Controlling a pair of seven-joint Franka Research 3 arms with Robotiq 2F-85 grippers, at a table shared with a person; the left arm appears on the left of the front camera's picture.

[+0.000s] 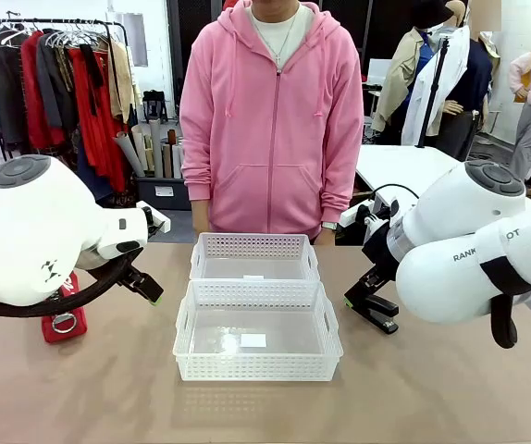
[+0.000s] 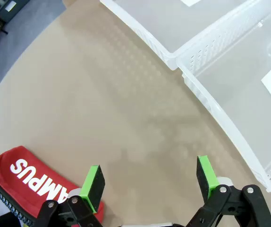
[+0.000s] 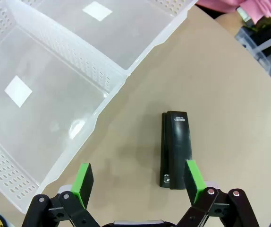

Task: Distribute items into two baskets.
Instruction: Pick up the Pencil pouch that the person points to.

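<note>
Closest to the tabletop's near edge, at the middle, stands the larger basket (image 1: 256, 366). It is white plastic with lattice walls and cut-out handles, and a white label lies on its clear floor.

The red pouch (image 1: 65, 319) lies toward the left edge. It is fabric with a black zipper, a metal ring and white "CAMPUS" letters. The left jaws hang over the tabletop between pouch and larger basket, wide apart. In the left wrist view the pouch (image 2: 27, 182) lies just beside one green pad (image 2: 94, 182), and bare tabletop shows between the pads.

The black stapler (image 1: 374, 313) lies flat to the right of the larger basket, apart from it. The right jaws stand spread just above it, holding nothing. In the right wrist view the stapler (image 3: 176, 149) sits close to one pad (image 3: 193, 176).

The smaller basket (image 1: 252, 246), of the same white lattice, is set against the larger one's far rim.

The tabletop (image 1: 108, 388) is matte tan. At its far edge stands a person (image 1: 270, 120) in a pink zip hoodie. Beyond are a clothes rack (image 1: 57, 83) with red and dark garments at the left and a white table (image 1: 404, 165) at the right.
</note>
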